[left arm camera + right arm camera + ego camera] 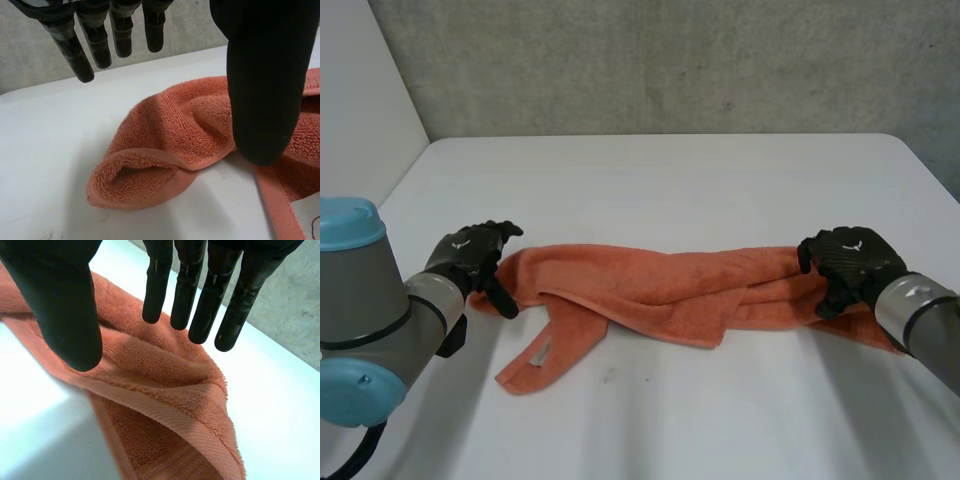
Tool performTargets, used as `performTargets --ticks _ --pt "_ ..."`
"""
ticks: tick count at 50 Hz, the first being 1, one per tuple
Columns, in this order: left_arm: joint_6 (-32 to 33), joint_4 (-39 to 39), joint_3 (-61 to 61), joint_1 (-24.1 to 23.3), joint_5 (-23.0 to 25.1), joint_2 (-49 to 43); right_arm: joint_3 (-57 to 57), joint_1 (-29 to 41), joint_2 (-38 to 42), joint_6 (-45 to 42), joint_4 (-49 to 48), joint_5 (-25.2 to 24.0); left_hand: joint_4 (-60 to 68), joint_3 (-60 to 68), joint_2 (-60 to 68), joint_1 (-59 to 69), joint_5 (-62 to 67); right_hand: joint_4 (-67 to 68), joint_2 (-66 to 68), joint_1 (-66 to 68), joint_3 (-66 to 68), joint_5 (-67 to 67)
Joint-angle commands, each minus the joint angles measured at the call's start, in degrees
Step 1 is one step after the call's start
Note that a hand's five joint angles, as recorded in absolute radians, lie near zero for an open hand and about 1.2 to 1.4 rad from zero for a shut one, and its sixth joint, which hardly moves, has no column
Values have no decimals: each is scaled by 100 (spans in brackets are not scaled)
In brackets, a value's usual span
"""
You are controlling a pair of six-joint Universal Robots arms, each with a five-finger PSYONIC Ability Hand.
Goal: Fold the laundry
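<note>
My left hand (pixel 472 255) and right hand (pixel 848 262) are both open, gripping nothing, at opposite ends of the bunched orange towel (pixel 660 290) on the white counter (pixel 670 180).

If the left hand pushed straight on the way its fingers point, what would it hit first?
Likely the bunched end of the orange towel, lying below the straight fingers of the left hand; the white table is beneath it. The gap is hard to judge.

the right end of the towel (pixel 650 290) lies hidden under the right hand (pixel 850 262).
</note>
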Motion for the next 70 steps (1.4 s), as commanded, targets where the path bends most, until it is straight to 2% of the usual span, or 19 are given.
performTargets --ticks 1,13,29,32,33,34,35,38,40,42,43,44,48,50,55,63,70 --pt "-1 -6 -13 -5 0 0 610 -151 -602 -103 -76 -341 190 204 196 220 198 406 260 861 385 356" --pt "-1 -6 -75 4 9 9 1217 -573 -585 -1104 -646 -438 174 187 179 203 182 692 546 1147 670 642" --pt "-1 -6 -84 4 9 0 1147 -767 373 -1562 -1684 -394 140 153 145 169 148 1230 1084 1685 1209 1180" --pt "-1 -6 -84 -5 9 0 1059 -758 549 -1782 -1807 -377 157 170 162 186 165 1903 1757 2358 1882 1853" --pt "-1 -6 -84 -5 9 0 998 -758 593 -1852 -1816 -377 140 154 145 170 148 3152 3006 3607 3131 3102" --pt "-1 -6 -84 -5 9 0 997 -758 593 -1852 -1816 -377 140 153 145 169 148 3164 3019 3619 3143 3115" --pt "-1 -6 -84 -5 9 0 936 -749 576 -1870 -1825 -377 140 153 145 169 148 4191 4045 4646 4170 4141" --pt "-1 3 -84 -5 9 -9 822 -758 549 -1835 -1816 -350 156 170 162 186 164 4201 4056 4656 4180 4152" --pt "-1 12 -75 -5 9 -17 804 -749 453 -1800 -1781 -333 157 170 162 186 165 4201 4056 4656 4180 4152" --pt "-1 12 -66 4 9 -26 760 -679 -229 -1398 -1676 -306 157 170 162 186 165 4201 4056 4656 4180 4152" --pt "-1 12 -66 -5 9 -26 760 -679 -233 -1395 -1676 -306 157 170 162 186 165 4201 4056 4656 4180 4152" --pt "-1 12 -57 4 9 -26 699 -600 -598 -1047 -1615 -306 173 187 179 203 181 4201 4056 4656 4180 4152" --pt "-1 12 -49 -5 26 -35 505 -503 -1085 -367 -1403 -315 190 204 196 220 198 4201 4056 4656 4180 4152" --pt "-1 20 -49 -5 70 -35 278 -477 -1488 114 -931 -368 207 221 212 237 215 4201 4056 4656 4180 4152" --pt "-1 134 -31 -5 307 -114 -214 -468 -2068 494 -219 -386 257 271 263 287 265 4201 4056 4656 4180 4152" --pt "16 635 -14 -23 457 -491 -901 -336 -2175 574 521 -368 1331 1345 1337 1361 1339 4201 4056 4656 4180 4152" --pt "16 688 74 -23 483 -650 -875 -362 -2167 565 566 -359 1989 2003 1995 2019 1997 4201 4056 4656 4180 4152"
